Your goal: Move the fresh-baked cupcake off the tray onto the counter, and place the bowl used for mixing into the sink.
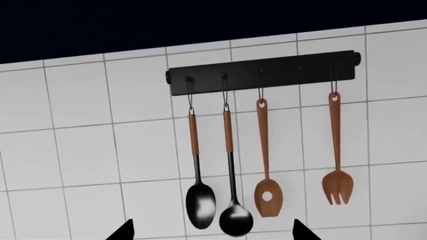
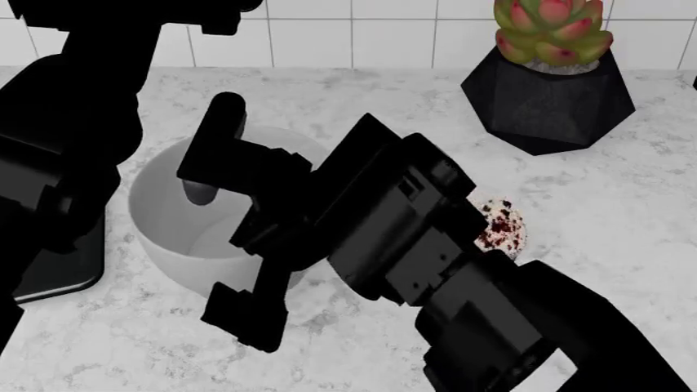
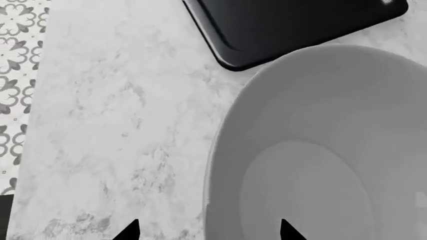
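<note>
The white-grey bowl point(image 2: 175, 204) stands on the marble counter point(image 2: 360, 98), beside a corner of the black tray point(image 2: 60, 273). My right gripper point(image 2: 224, 253) is open and straddles the bowl's near rim point(image 3: 210, 190), one finger inside and one outside over the counter point(image 3: 100, 125). The tray's corner point(image 3: 293, 25) lies just to the left of the bowl. The cupcake point(image 2: 503, 229) sits on the counter to the right, partly hidden by my right arm. My left gripper point(image 1: 213, 232) is open, holds nothing and faces the tiled wall. The sink is out of view.
A succulent in a black faceted pot point(image 2: 550, 90) stands at the back right of the counter. A black rail point(image 1: 263, 72) on the wall holds several hanging spoons and a wooden fork. Patterned floor point(image 3: 13, 50) shows past the counter's edge.
</note>
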You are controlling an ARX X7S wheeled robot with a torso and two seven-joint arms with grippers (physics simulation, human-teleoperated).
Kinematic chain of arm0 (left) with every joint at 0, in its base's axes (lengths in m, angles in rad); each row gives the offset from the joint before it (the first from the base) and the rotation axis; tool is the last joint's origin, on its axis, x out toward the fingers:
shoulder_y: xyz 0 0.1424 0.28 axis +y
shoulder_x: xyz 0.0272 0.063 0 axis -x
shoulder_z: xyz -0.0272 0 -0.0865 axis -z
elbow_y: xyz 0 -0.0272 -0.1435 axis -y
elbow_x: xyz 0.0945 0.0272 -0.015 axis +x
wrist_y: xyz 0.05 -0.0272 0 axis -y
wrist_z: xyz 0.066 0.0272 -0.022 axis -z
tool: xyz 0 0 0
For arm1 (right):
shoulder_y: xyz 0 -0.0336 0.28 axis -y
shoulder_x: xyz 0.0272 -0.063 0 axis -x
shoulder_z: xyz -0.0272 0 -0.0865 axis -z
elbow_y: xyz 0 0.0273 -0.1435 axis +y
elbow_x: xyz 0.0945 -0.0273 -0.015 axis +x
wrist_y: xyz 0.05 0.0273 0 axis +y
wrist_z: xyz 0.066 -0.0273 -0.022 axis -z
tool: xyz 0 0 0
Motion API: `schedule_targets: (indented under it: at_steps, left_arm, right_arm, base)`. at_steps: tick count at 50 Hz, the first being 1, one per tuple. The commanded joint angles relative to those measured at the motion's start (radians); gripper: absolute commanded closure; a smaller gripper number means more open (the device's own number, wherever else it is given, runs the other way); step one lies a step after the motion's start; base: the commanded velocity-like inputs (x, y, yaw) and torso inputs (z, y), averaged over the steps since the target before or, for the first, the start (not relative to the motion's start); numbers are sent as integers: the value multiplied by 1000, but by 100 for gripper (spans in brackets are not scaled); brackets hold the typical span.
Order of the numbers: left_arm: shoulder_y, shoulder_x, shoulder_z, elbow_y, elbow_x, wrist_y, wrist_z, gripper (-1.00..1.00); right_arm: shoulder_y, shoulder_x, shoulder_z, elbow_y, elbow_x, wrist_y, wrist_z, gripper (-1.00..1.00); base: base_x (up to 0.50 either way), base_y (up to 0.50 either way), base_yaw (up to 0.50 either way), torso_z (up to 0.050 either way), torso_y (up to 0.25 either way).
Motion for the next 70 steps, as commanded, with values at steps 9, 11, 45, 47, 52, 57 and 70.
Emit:
schedule_targets:
  at_steps: [9, 11, 45, 47, 52, 57, 70]
  left_arm:
    - [11, -12, -9, 25, -3, -4, -9, -100]
    - [10, -12, -9, 26, -4, -6, -8, -100]
    - [8, -8, -4, 13, -10, 2, -5, -100]
    - [7, -8, -4, 13, -11, 2, -5, -100]
    - [8, -10, -2, 20, -10, -2, -7, -100]
    - [10, -13, 0, 29, -11, -7, -11, -100]
    - [12, -16, 1, 35, -13, -8, -10, -100]
  right_arm:
    - [19, -66, -43, 165, -7, -94, -65, -100]
    - [24, -75, -59, 192, 5, -86, -62, -100]
    - [157, -35, -181, 119, 112, 101, 107, 100]
    - [165, -33, -183, 116, 111, 110, 109, 100]
    - [182, -18, -193, 91, 105, 149, 127, 100]
    - [209, -5, -199, 63, 103, 198, 143, 100]
    - [232, 5, -139, 69, 121, 328, 283, 100]
  base:
    - [0, 0, 0, 0, 0]
    - [0, 0, 0, 0, 0]
    - [0, 0, 0, 0, 0]
    - [0, 0, 0, 0, 0]
    - [0, 0, 0, 0, 0]
    - [0, 0, 0, 0, 0]
    - [0, 0, 0, 0, 0]
